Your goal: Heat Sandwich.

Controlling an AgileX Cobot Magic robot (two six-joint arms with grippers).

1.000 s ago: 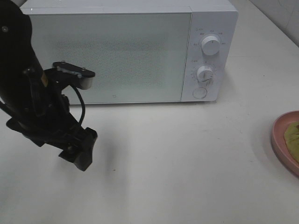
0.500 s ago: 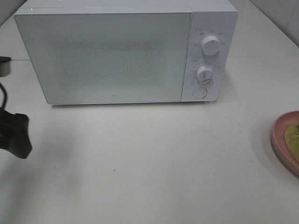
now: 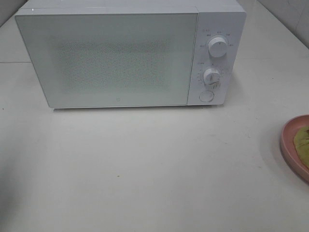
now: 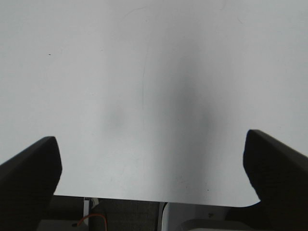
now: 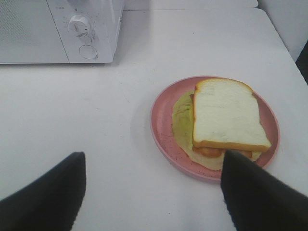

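We see the sandwich (image 5: pixel 226 118) lying on a pink plate (image 5: pixel 161 127), right of the closed microwave (image 3: pixel 130 53). Our left gripper (image 4: pixel 151 168) and right gripper (image 5: pixel 151 192) both have their jaws spread apart, holding nothing.

Microwave (image 3: pixel 130 53): stood at the back of the table (image 3: pixel 145 169), door shut, facing forward. Two knobs (image 3: pixel 218 47) sat one above the other on its right panel, a button (image 3: pixel 206 96) beneath them. Plate (image 3: pixel 289 145): lay on the table, forward and well right of the microwave. Sandwich (image 5: pixel 226 115): lay on the plate.
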